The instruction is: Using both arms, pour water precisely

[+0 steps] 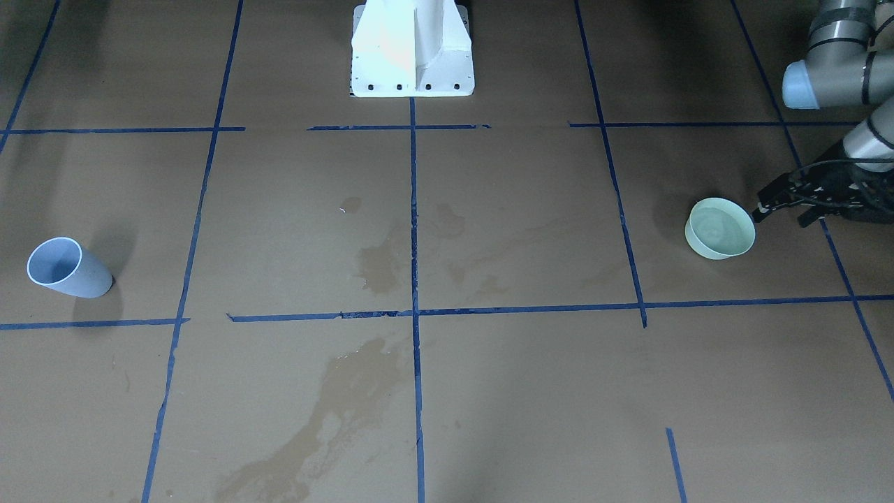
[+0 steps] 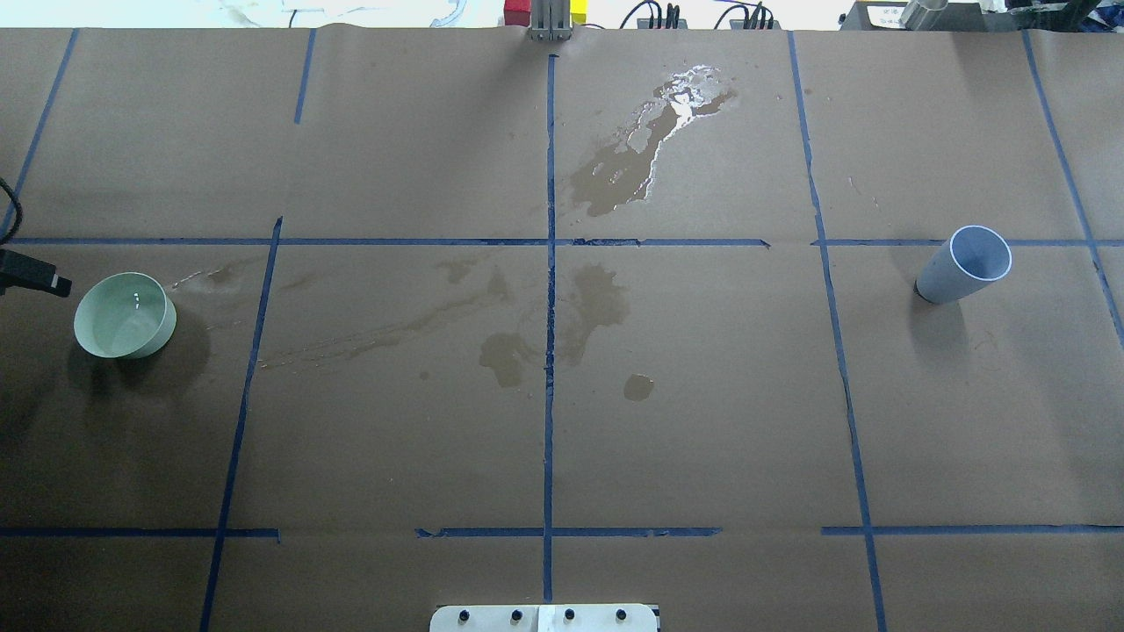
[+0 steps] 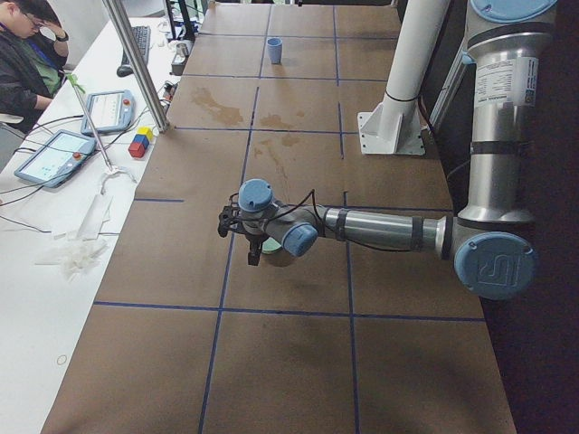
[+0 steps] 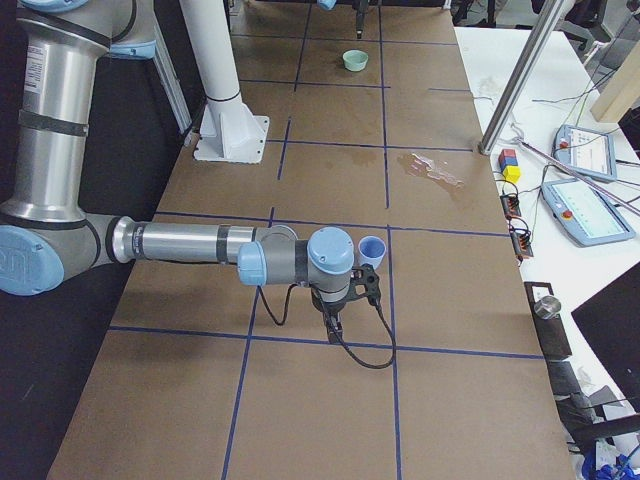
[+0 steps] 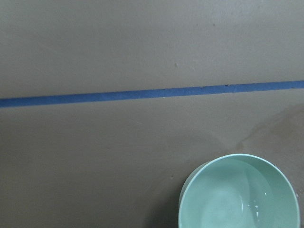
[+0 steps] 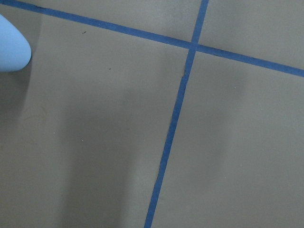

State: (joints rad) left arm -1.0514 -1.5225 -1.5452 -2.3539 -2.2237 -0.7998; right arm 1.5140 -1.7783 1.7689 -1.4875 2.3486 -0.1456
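Note:
A mint-green bowl (image 1: 721,228) stands on the brown paper and holds clear water (image 5: 251,204); it also shows in the overhead view (image 2: 125,314). My left gripper (image 1: 780,215) hovers just beside the bowl's rim, apart from it, open and empty. The left arm (image 3: 380,228) reaches low over the bowl. A pale blue cup (image 2: 963,264) stands upright at the other end of the table (image 1: 68,267). My right gripper (image 4: 335,318) points down close beside the cup (image 4: 372,250). It is open. The right wrist view shows only the cup's edge (image 6: 12,45).
The white pedestal base (image 1: 412,49) stands at the table's middle near edge. A glinting spilled puddle (image 2: 667,105) and brown wet stains (image 2: 544,333) mark the paper. Blue tape lines (image 2: 550,263) grid the table. An operator (image 3: 27,54), tablets and coloured blocks (image 3: 140,142) are beside it.

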